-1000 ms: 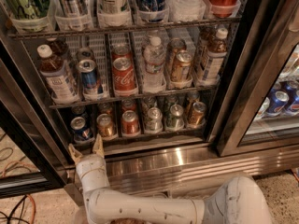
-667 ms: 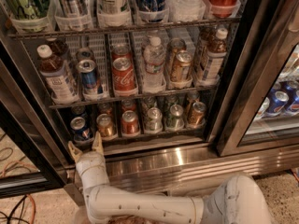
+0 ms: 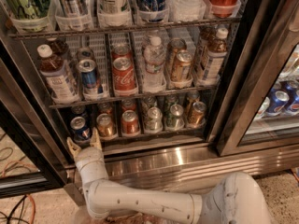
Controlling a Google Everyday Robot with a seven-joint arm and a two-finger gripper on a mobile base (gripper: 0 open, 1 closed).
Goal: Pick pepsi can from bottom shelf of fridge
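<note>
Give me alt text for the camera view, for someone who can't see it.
The robot's open gripper sits just below the blue pepsi can at the left end of the bottom shelf of the fridge. Bottles and taller cans stand higher up.

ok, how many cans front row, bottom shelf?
6, left to right on the bottom shelf: pepsi can, copper can, orange can, silver can, greenish can, gold can. More behind, partly hidden. Gripper, open, sits just below the pepsi can.
</note>
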